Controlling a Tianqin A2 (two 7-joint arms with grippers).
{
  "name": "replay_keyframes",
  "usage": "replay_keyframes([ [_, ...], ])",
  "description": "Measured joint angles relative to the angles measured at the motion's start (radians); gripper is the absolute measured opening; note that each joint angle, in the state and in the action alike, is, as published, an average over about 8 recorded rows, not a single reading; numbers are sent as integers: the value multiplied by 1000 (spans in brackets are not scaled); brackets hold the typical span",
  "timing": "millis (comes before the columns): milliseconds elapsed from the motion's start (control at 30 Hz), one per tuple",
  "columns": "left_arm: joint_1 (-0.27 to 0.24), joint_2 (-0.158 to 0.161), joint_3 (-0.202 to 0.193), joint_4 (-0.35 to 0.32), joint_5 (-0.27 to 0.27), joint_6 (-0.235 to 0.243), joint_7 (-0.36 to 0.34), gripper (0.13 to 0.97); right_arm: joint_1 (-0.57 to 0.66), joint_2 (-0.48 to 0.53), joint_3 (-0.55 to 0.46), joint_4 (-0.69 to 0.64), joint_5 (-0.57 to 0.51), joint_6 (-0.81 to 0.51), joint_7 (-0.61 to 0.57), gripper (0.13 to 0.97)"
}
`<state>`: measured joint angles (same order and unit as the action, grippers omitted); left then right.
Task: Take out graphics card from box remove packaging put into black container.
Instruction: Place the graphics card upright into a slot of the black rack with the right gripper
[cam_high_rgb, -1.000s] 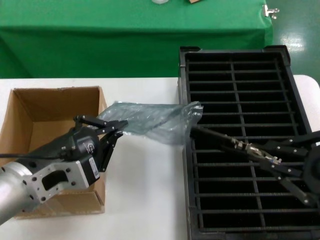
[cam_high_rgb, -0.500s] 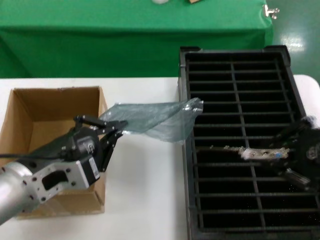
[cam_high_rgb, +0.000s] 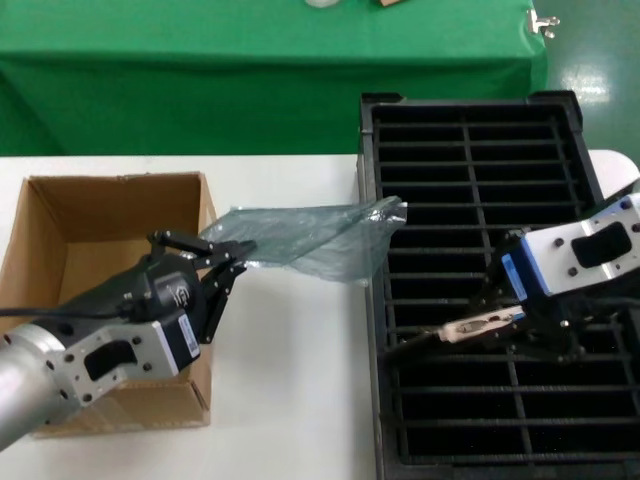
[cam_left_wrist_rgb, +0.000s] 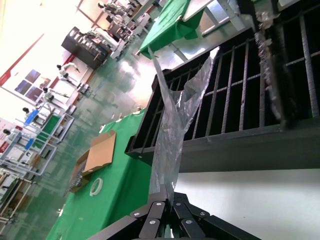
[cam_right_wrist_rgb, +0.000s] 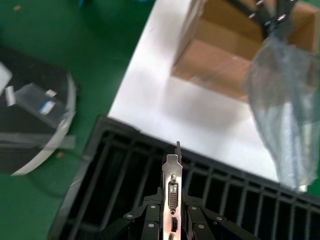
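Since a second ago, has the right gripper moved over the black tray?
Yes. The right gripper, shut on the graphics card, has swung round above the black container, its body now farther up the tray.

Even, bright overhead light fills the head view; the white tabletop (cam_high_rgb: 290, 400) is nearly washed out, with only faint soft shadows. The large black ribbed plastic tray (cam_high_rgb: 470, 140) swallows detail in its slots. Glare streaks the shiny green floor (cam_high_rgb: 600, 70) at two o'clock. In the left wrist view, the background at ten o'clock is overexposed and the crinkly translucent grey-blue plastic bag (cam_left_wrist_rgb: 175, 120) glints. The right wrist view is soft in the background.
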<state>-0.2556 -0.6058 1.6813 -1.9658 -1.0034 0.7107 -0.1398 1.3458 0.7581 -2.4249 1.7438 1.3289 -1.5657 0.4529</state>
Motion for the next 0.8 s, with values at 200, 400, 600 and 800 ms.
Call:
replay_keyframes([
  [200,0,0,0,0,0,0,0,139,202,2,-230,-38,76,-4,65,189],
  [400,0,0,0,0,0,0,0,139,287,-26,-313,-63,110,-4,110,189],
  [600,0,0,0,0,0,0,-1,139,290,-65,-326,-87,113,-4,127,189],
  [800,0,0,0,0,0,0,0,139,276,-89,-328,-113,97,-4,123,189],
])
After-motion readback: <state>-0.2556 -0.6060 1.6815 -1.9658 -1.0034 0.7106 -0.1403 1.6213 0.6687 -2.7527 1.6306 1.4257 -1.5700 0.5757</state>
